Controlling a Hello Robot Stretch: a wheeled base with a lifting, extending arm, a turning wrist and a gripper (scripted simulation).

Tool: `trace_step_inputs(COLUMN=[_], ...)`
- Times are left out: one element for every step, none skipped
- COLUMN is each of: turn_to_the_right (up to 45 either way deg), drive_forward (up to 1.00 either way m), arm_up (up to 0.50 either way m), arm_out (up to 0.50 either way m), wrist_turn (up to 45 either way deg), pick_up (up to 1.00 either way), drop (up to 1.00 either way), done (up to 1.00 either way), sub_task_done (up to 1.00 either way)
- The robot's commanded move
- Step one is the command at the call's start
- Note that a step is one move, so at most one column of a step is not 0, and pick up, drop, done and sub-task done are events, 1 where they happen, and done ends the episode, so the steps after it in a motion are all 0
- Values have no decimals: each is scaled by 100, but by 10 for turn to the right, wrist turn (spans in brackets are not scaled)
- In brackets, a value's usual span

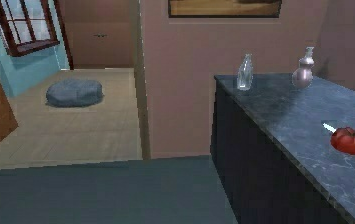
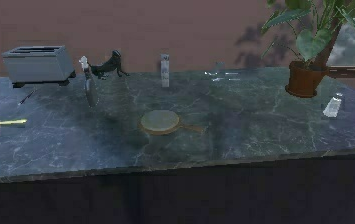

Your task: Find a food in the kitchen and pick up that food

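- Food is found, by my reading: a red food [image 1: 348, 140], round like a tomato or apple, lies on the counter [image 1: 285, 105] near the forward view's right edge, well in from the counter's front edge.
- The same red shape sits at the arm side view's far left edge, with a thin yellow stick [image 2: 12, 122] just beside it. What the stick is I cannot tell.
- The search step looks done and the approach is the step in hand. The pick-up is not yet begun.
- Gripper: I cannot tell the state of its fingers, nor whether it holds anything.
- The next move, as I judge it, is to drive the base forward along the counter until the red food stands near the middle of the arm side view, where the arm reaches out.
- After that the arm would need to lift above the counter top and extend out over its front edge to the food.
- The food lies well in from the front edge, so a short reach won't do. A nudge could roll it away.
- Other things on the counter stand well apart from the food: a bottle [image 1: 245, 72] and a vase [image 1: 304, 68] at the far end, a toaster [image 2: 37, 65] and a plant [image 2: 305, 60] along the wall side, and a pan in the middle.
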Motion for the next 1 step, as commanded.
trace_step_inputs(turn_to_the_right=[0], drive_forward=[0], arm_up=[50], arm_out=[0], wrist_turn=[0], pick_up=[0], drop=[0], done=[0], sub_task_done=[0])
